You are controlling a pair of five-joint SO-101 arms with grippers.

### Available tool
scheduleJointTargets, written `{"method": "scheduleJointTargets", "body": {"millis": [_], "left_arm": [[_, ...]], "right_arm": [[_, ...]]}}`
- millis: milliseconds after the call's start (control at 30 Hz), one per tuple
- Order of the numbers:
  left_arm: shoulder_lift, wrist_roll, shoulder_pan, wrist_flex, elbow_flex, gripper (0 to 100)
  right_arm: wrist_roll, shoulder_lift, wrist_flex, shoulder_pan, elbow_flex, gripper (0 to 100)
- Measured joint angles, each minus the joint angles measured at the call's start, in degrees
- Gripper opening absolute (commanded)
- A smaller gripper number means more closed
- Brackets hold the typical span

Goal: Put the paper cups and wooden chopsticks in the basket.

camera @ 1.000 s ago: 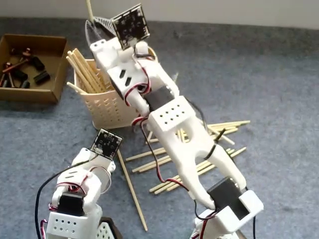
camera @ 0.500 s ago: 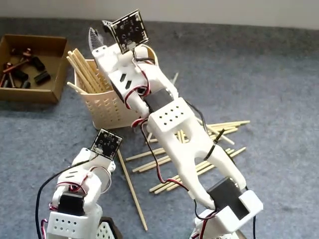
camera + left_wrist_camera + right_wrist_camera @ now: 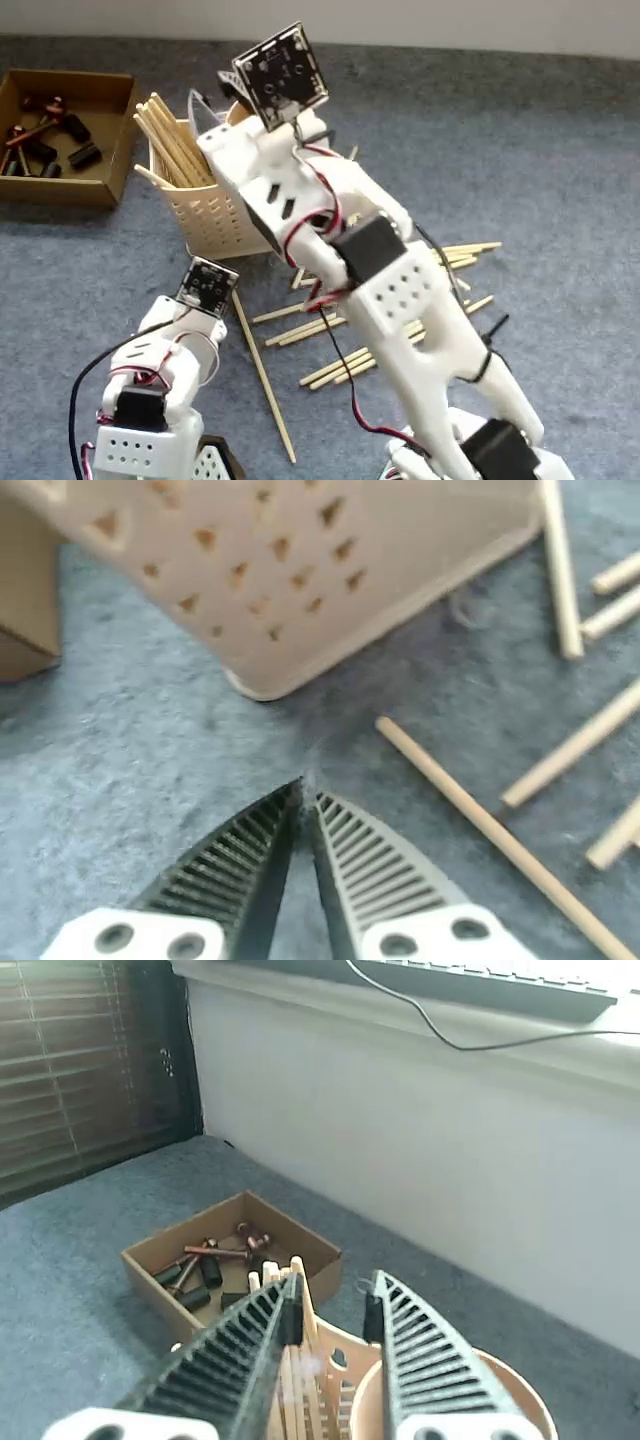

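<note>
above the basket (image 3: 215, 215), right claw (image 3: 333, 1306) released, chopsticks (image 3: 172, 140) beneath, left claw (image 3: 305, 792) clenched beside it

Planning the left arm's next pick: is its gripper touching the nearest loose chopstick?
Apart. The left wrist view shows bare carpet between the left gripper and that chopstick.

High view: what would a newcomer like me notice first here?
The big white right arm stretches across the middle, its open jaws above the cream basket, which holds leaning wooden chopsticks. More loose chopsticks lie scattered on the grey carpet under and beside that arm.
</note>
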Motion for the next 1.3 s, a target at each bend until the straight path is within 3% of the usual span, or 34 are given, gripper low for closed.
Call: {"method": "scheduleJointTargets", "body": {"millis": [167,400,700,900,1067,1300], "left_arm": [[0.0,0.0,-4.84,-2.29,0.0,1],[0.0,0.0,-5.63,-2.55,-0.09,1],[0.0,0.0,-5.63,-2.55,-0.09,1],[0.0,0.0,-5.63,-2.55,-0.09,1],[0.0,0.0,-5.63,-2.55,-0.09,1],[0.0,0.0,-5.63,-2.55,-0.09,1]], "right_arm": [[0.0,-7.38,11.34,0.0,0.0,11.3],[0.0,-15.38,29.36,0.18,0.0,11.3],[0.0,-16.26,47.91,16.35,0.0,11.6],[4.57,-7.12,48.97,26.11,2.29,12.3],[9.58,4.92,48.97,28.48,2.29,20.7],[16.35,19.96,45.98,29.71,2.29,20.6]]}}
